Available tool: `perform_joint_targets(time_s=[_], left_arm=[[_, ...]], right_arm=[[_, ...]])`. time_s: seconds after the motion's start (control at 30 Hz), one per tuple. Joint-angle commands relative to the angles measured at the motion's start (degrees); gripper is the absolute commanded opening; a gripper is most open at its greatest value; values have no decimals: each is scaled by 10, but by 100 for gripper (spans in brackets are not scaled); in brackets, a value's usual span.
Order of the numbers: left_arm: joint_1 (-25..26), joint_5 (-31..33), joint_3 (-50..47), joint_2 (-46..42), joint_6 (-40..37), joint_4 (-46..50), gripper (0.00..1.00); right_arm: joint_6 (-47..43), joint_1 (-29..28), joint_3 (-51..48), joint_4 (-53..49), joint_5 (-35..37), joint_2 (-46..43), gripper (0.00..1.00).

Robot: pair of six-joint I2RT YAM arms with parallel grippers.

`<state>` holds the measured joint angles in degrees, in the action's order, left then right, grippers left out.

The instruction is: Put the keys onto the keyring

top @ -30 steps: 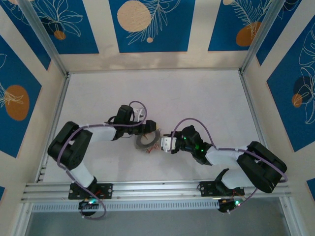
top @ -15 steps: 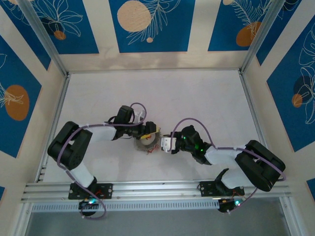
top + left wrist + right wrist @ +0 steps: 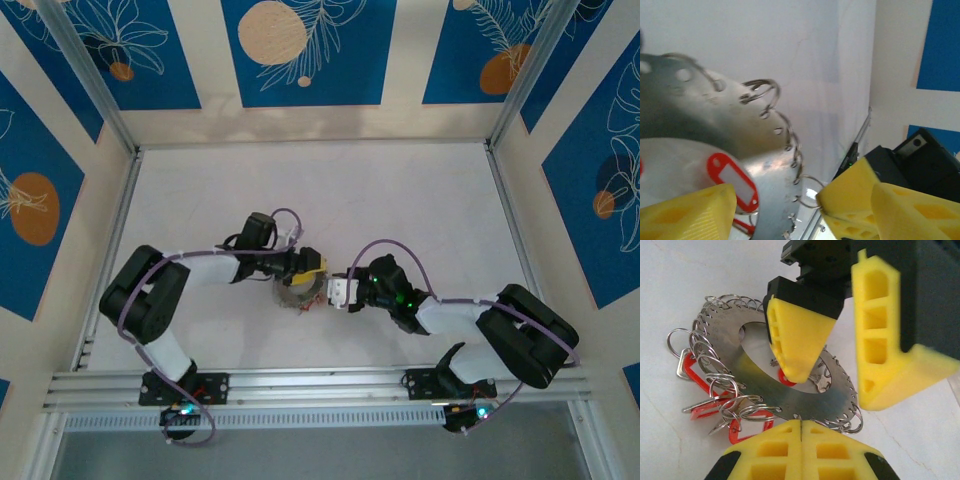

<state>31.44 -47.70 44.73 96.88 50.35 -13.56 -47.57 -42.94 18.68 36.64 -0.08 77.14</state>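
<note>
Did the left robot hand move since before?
Yes. The left gripper slid slightly toward the near rail, closing in over the keyring.

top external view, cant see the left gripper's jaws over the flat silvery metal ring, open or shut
observer: The left gripper is open, one yellow finger over the flat silvery metal ring's centre hole, the other outside its rim.
operator: and the right one
observer: The right gripper is shut, pads together at the ring's rim; a pinch I cannot confirm.
operator: any tags there
observer: Red plastic key tags lie bunched among wire loops at one side.
</note>
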Motion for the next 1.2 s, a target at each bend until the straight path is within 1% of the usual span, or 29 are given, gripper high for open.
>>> perform_joint_targets(time_s=[0.0, 0.23, 0.4, 0.5, 0.57, 0.63, 0.83, 0.9, 1.03, 1.1, 1.17], left_arm=[[7, -37, 7, 15, 29, -43, 70], [16, -45, 18, 29, 33, -33, 68], [18, -51, 14, 35, 52, -55, 67], [20, -50, 14, 28, 48, -53, 62], [20, -60, 5, 24, 72, -78, 57], [20, -62, -9, 17, 93, -108, 55], [20, -73, 4, 17, 95, -100, 48], [19, -72, 10, 16, 86, -89, 43], [17, -63, 23, 11, 56, -49, 30], [17, -65, 24, 6, 53, -46, 28], [18, -61, 23, -5, 43, -36, 25]], right_arm=[[0, 0, 8, 26, -13, 4, 0], [-2, 0, 8, 27, -12, 4, 0], [1, -3, 6, 28, -10, 2, 0], [0, -4, 6, 27, -9, 2, 0], [2, -6, 6, 26, -6, 0, 0], [1, -5, 6, 26, -7, 2, 0], [3, -7, -1, 40, 2, 4, 0], [7, -7, -5, 46, 7, 0, 0], [22, -6, -10, 31, 9, -27, 5], [37, -3, -14, 15, 1, -46, 8], [48, 0, -20, 14, -3, -62, 14]])
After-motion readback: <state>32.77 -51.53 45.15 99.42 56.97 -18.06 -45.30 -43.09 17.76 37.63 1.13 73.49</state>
